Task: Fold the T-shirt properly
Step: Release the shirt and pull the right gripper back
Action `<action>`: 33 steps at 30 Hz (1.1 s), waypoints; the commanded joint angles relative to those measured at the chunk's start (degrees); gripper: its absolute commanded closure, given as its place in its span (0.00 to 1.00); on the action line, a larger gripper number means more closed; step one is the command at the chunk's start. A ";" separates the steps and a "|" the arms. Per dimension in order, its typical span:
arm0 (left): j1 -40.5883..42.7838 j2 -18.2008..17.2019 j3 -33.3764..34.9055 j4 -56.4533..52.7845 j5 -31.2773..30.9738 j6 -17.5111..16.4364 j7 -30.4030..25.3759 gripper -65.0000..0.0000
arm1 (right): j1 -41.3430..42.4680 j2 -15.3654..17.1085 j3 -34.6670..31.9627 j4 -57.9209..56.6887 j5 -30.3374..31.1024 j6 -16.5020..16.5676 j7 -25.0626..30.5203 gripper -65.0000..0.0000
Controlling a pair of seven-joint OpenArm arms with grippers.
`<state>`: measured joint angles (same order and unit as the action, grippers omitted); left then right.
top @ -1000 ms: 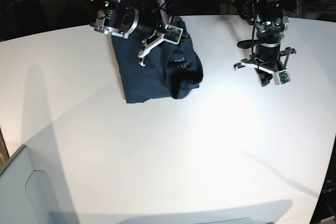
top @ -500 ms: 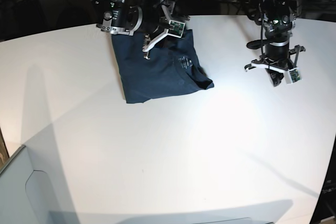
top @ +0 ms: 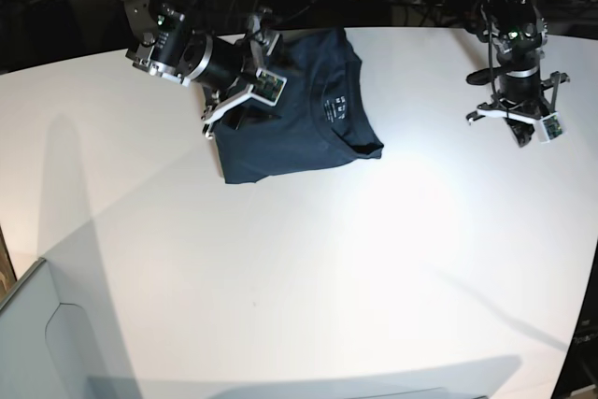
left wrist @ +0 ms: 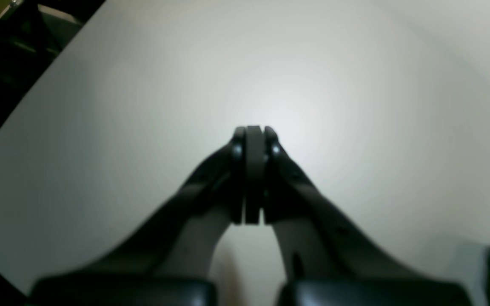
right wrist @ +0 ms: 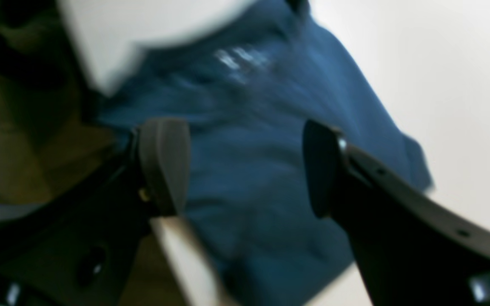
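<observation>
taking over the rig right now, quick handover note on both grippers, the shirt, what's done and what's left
Left gripper: shut, empty, hanging above the bare white table, well away from the shirt.
Right gripper: jaws wide open, nothing between them, high above the shirt.
T-shirt: lies in a compact folded rectangle at the table's far side, white neck label facing up.
Done: the shirt looks folded and let go.
Left: one corner near the front right edge sticks out a bit; tidy it if needed, then pull both arms clear.
</observation>
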<state>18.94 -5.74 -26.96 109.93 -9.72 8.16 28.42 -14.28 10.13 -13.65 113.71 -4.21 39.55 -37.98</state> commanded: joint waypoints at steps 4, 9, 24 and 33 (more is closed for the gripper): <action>1.59 0.95 2.04 3.52 -0.70 -0.03 -1.22 0.99 | 2.02 -1.30 4.90 -4.39 1.26 0.45 1.54 0.39; 3.35 3.41 2.74 6.60 -6.77 -0.03 -1.22 0.99 | 4.31 -2.17 10.88 -9.84 1.35 0.45 1.54 0.39; 7.92 6.05 10.21 6.33 -19.87 0.23 -1.22 0.62 | -0.09 -2.35 20.37 -4.66 1.35 0.45 1.54 0.38; 11.17 5.78 20.15 5.81 -28.04 0.06 -1.39 0.29 | -2.64 -2.09 20.46 -0.88 1.17 0.45 1.36 0.38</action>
<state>29.93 0.01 -6.72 114.83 -37.15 8.78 28.16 -17.30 7.64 6.61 111.87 -3.88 39.55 -38.04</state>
